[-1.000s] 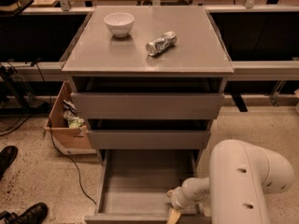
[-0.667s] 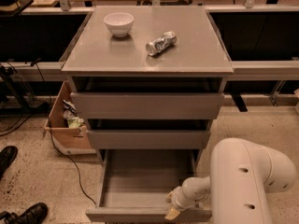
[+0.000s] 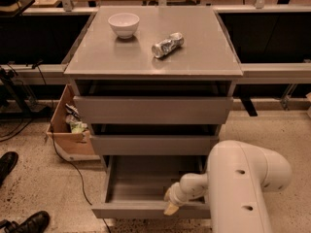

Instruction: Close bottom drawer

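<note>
Here, one matte grey handleless bottom drawer (image 3: pixel 131 210), lowest of three, stands open; one gripper (image 3: pixel 171 207) at its front panel, grip unclear

A white bowl (image 3: pixel 123 24) and a crumpled silver can (image 3: pixel 167 44) lay apart on the grey surface (image 3: pixel 199 57). A cardboard box (image 3: pixel 68 142) stood on the floor left of it, with black shoes (image 3: pixel 30 221) nearer the camera. The gripper (image 3: pixel 171 207) hung low, below the surface's front edge.
</note>
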You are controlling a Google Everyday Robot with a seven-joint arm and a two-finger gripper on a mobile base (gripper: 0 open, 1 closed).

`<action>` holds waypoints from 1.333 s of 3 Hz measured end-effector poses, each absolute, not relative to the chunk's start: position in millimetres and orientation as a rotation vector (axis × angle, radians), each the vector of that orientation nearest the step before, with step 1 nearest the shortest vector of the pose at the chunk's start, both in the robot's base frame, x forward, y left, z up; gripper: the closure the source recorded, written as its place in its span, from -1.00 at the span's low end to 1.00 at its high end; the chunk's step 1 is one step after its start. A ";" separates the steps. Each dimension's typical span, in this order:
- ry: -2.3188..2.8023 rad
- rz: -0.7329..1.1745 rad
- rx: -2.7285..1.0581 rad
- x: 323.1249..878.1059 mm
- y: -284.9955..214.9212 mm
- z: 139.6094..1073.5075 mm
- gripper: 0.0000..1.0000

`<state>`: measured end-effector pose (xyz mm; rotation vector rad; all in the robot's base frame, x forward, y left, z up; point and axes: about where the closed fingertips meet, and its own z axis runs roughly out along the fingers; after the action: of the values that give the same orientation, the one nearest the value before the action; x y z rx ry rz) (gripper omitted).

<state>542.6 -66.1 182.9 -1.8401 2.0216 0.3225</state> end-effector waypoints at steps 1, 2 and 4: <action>1.941 0.300 -1.865 583.3 -37.1 194.6 -0.91; 1.887 0.279 -1.882 606.2 -21.8 209.4 -1.00; 1.843 0.287 -1.881 612.5 -11.5 217.3 -1.00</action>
<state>612.5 -11.5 217.3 -1.8810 1.8425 0.2872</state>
